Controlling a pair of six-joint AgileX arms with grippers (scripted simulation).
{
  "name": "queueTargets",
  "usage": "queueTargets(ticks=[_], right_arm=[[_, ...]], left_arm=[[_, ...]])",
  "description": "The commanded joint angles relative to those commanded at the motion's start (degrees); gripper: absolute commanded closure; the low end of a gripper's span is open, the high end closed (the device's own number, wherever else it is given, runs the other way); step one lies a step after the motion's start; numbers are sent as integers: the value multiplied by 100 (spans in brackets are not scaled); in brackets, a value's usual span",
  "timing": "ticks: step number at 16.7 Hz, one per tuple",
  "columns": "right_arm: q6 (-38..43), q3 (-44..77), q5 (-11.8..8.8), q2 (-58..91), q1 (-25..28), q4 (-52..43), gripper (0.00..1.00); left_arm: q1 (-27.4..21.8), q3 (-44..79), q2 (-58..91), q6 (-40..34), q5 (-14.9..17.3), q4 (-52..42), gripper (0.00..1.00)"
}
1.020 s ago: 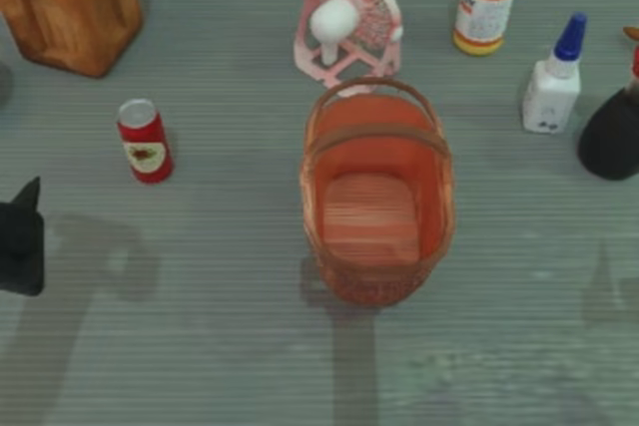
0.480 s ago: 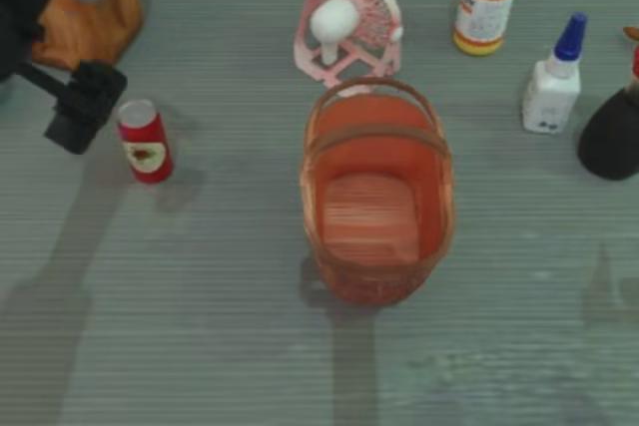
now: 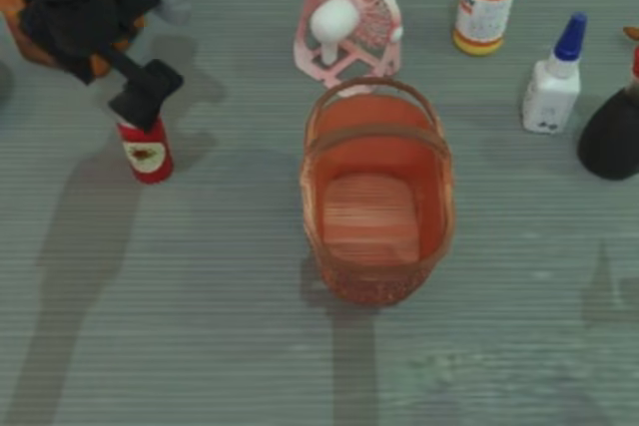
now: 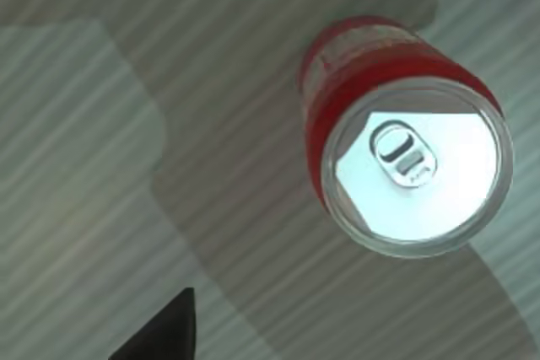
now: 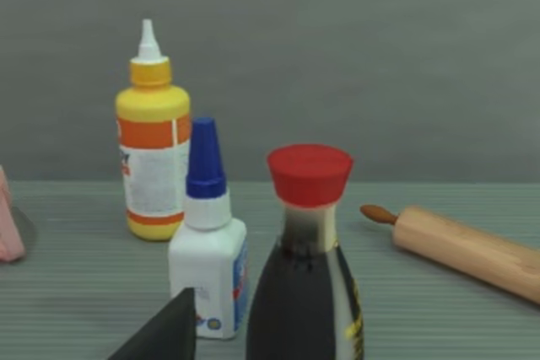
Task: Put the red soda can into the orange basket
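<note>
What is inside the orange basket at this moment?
Nothing: the orange basket shows only its bare woven floor in the top view. The red soda can stands outside it on the table's left, under the left gripper. No part of the interior is covered.

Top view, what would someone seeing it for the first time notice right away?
The orange basket stands out first, large and empty at the table's middle, with a pink-white fan just behind it. Next comes the black left gripper hanging right over the red soda can, which stands upright toward the table's left. The left wrist view looks down on the can's silver top.
</note>
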Motion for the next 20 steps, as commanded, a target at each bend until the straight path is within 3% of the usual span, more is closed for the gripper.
queueTargets(ticks=[4, 11, 20], right_arm=[[0, 0, 0, 0, 0, 0, 0], [0, 0, 0, 0, 0, 0, 0], [0, 0, 0, 0, 0, 0, 0]], left_arm=[[10, 839, 894, 236, -65, -325, 0], [15, 873, 963, 252, -68, -319, 0], [17, -5, 1095, 263, -69, 690, 0]])
